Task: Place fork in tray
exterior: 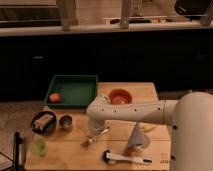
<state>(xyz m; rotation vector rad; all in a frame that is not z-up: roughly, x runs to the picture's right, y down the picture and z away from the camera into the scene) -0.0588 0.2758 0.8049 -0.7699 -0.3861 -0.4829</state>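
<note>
The slim silver fork (pixel 96 137) lies on the wooden table (pixel 75 155), in front of the metal cup (pixel 66 122). My gripper (pixel 95 128) points down from the bent white arm and is right over the fork's middle, at or just above the table. The arm hides where it meets the fork. The dark-green tray (pixel 75 82) stands at the table's back left, about a hand's length behind the gripper, with an orange fruit (pixel 55 97) in its front left corner.
An orange bowl (pixel 120 96) stands right of the tray. A black bowl (pixel 43 121) with food is left of the metal cup. A green cup (pixel 37 146) is front left. A white cone (pixel 136 137) and a white-handled black-headed tool (pixel 125 159) are front right.
</note>
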